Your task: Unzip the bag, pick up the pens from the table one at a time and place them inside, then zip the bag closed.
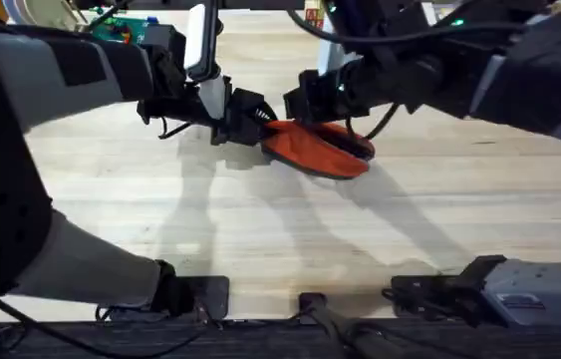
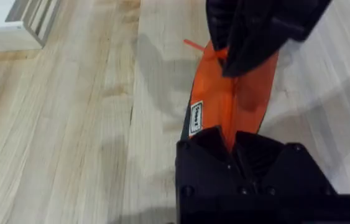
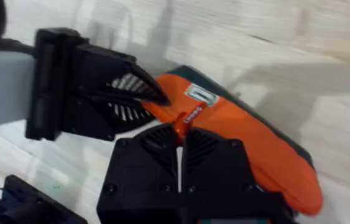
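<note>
The orange bag (image 1: 332,150) is held up above the table (image 1: 260,244) at mid-back, its dark underside showing along one edge (image 3: 299,149). My left gripper (image 1: 258,128) is shut on the bag's left end; in the left wrist view the fabric (image 2: 249,106) runs out from between its fingers (image 2: 232,142). My right gripper (image 1: 305,110) stands just right of it over the bag's top, shut on the orange zipper pull (image 3: 186,118), close to the left gripper (image 3: 153,96). The zipper seam looks open toward the bag's right end. The pens are out of view.
A green board with wires (image 1: 126,28) sits at the table's back left. A white and grey box (image 2: 10,25) stands at the back, behind the right gripper. The arm bases (image 1: 190,294) line the front edge, with bare wood before the bag.
</note>
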